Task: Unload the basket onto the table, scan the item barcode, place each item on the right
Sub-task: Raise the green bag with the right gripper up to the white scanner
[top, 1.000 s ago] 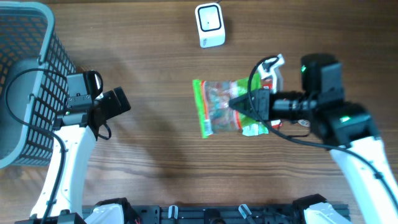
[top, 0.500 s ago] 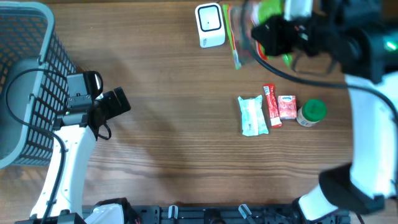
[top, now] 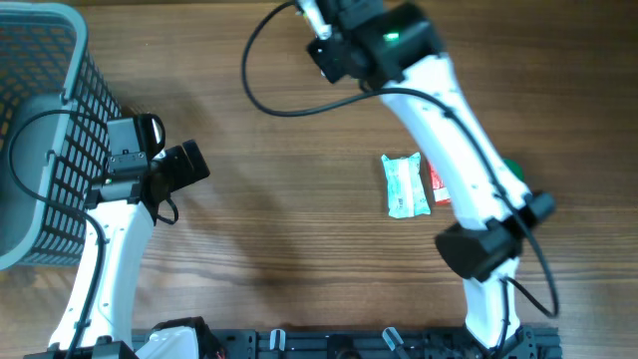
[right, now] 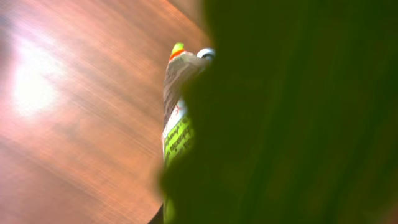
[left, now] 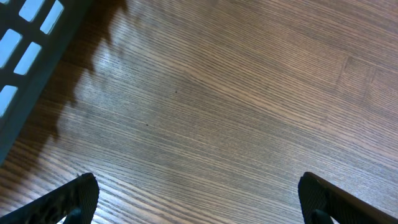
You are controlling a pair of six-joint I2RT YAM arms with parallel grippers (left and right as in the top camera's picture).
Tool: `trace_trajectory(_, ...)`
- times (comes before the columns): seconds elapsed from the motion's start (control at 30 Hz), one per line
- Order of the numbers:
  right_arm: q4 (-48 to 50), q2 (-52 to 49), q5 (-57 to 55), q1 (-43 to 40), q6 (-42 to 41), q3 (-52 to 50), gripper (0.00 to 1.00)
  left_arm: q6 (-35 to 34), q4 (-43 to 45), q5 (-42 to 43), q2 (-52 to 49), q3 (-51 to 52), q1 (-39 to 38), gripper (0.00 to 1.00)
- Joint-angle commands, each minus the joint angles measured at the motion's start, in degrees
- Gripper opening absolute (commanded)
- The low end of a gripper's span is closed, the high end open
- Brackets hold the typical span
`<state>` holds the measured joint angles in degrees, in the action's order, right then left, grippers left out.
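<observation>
The left claw [left: 199, 204] is spread as wide as it goes. Its two dark, blunt fingers [left: 78, 196] sit at the lower corners of the left wrist view. Nothing is held or touched between them, and only bare boards lie below.

The fingers of the right claw are seen in no view. In the overhead view they are covered by the head of the white and black right arm [top: 449, 110], which is stretched to the far edge of the table. The right claw is closed, and a crinkled green plastic packet [right: 177, 134] is gripped in it, raised off the wood. The packet is pressed so near the right wrist camera that most of that view is filled by a blurred dark green mass. Only a crumpled, sealed edge is sharp, with yellow-green print and a red-tipped corner. In the overhead view the packet is hidden beneath the arm.

The brown wooden table [top: 259, 229] is marked by fine, straight grain and a matt sheen. A grey plastic basket [top: 95, 100] with an open lattice wall stands at the left edge, just beside the left arm. Right of centre a flat, pale green-and-white soft pouch [top: 406, 185] lies on the wood. A narrow red sachet [top: 439, 187] lies just beside it and is partly covered by the right arm. Past the arm a sliver of a round green lid [top: 512, 168] is seen.
</observation>
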<state>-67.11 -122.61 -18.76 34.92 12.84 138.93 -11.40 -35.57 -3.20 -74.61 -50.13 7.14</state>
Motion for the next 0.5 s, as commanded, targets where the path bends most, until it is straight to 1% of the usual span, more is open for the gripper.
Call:
trace_trajectory(0.0, 7.08, -4.87, -12.52, 0.00, 7.74, 1.27, 0.05, 0.70, 0.22, -0.76, 0.35, -0.68, 0.13, 1.00)
trace_trajectory(0.2, 21.57, -12.39, -18.69, -0.11, 17.09, 1.25, 0.04, 0.72, 0.22, -0.76, 0.35, -0.68, 0.13, 1.00)
trace_trajectory(0.3, 29.64, -15.89, -21.20, -0.11, 18.75, 1.22, 0.05, 0.72, 0.22, -0.76, 0.35, -0.68, 0.13, 1.00)
trace_trajectory(0.47, 40.04, -20.15, -24.85, -0.11, 21.29, 1.20, 0.05, 0.72, 0.22, -0.76, 0.35, -0.68, 0.13, 1.00)
